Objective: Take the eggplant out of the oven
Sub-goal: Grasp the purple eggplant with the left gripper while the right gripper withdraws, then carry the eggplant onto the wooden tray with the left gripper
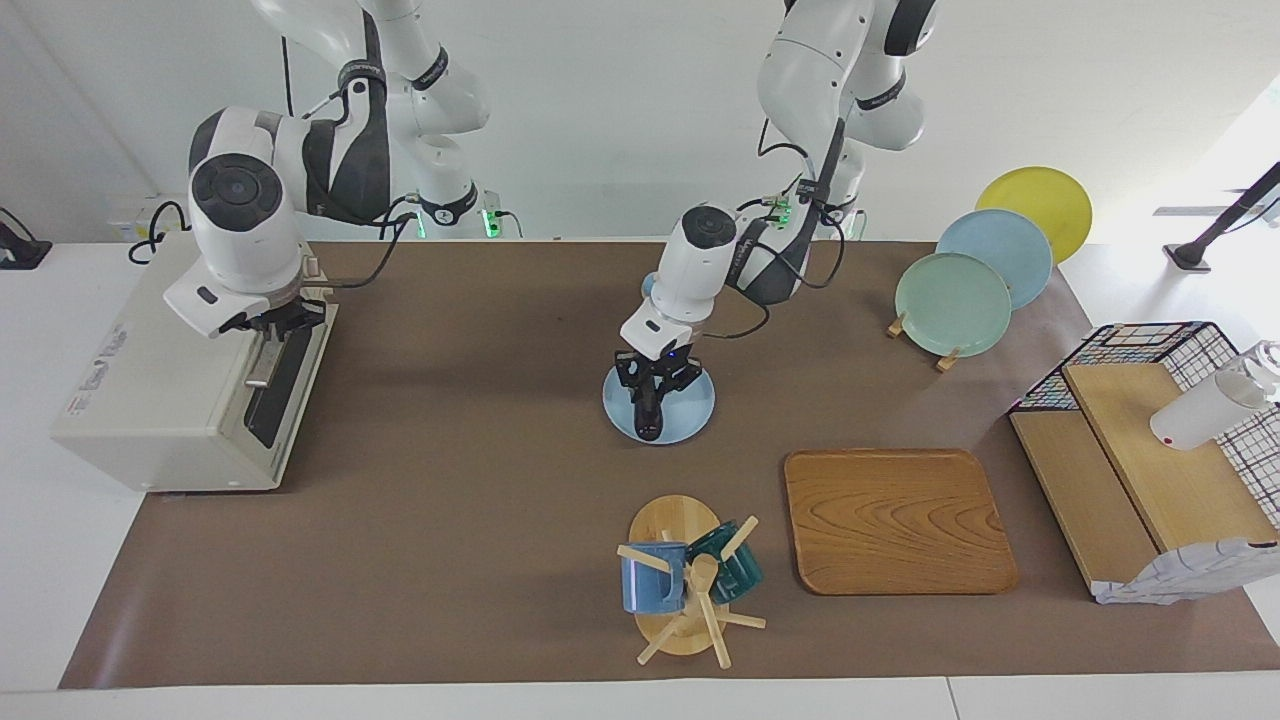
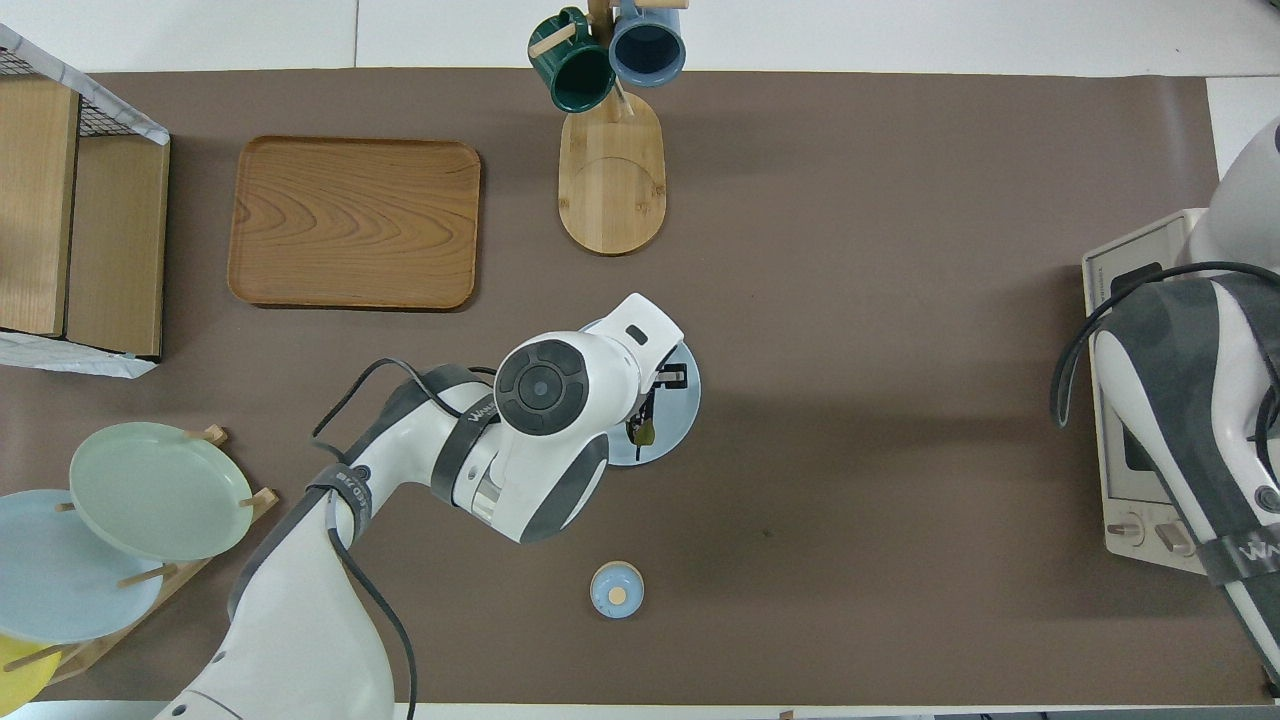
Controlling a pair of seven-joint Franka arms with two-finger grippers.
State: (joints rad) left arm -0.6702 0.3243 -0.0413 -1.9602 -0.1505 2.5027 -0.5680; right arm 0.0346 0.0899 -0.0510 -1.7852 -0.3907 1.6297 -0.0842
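1. The oven (image 1: pixel 150 380) is sitting at the right arm's end of the table (image 1: pixel 450 520), its dark glass door (image 1: pixel 280 385) standing shut.
2. The right end effector (image 1: pixel 272 322) is hanging at the top edge of that door, by the handle. Whether it is spread or pressed together, I cannot tell.
3. The left end effector (image 1: pixel 655 378) is pointing down over a light blue plate (image 1: pixel 690 410) near the middle of the table, pinching the eggplant (image 1: pixel 648 415) at its upper part.
4. The eggplant is hanging out of the oven, well apart from it, its dark body reaching down over the plate. I cannot tell whether its lower end is touching the plate. In the overhead view only its green stem end (image 2: pixel 640 432) is showing beside the wrist.
5. A wooden mug rack (image 1: pixel 680 590) is standing farther from the robots than the plate, carrying a blue mug and a green mug.
6. A wooden tray (image 1: pixel 895 520) is lying beside the rack, toward the left arm's end.
7. A green dish (image 1: pixel 952 303) is leaning in a stand near the left arm's base.
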